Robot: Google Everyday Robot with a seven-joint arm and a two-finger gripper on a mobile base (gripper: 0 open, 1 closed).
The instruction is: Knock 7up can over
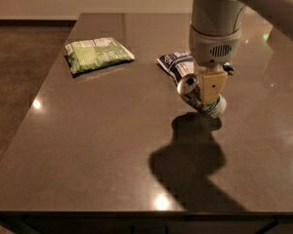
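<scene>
The 7up can is a silver-white can with green marks. It leans strongly to the left on the dark table, its pull-tab top facing left and up, its base near the table to the right. My gripper hangs from the grey wrist right against the can and covers its middle and right side. The can's base partly shows below the gripper.
A dark blue snack bag lies just behind the can. A green snack bag lies at the back left. The table's front edge runs along the bottom, its left edge slants beside the floor. The arm's shadow falls in front of the can.
</scene>
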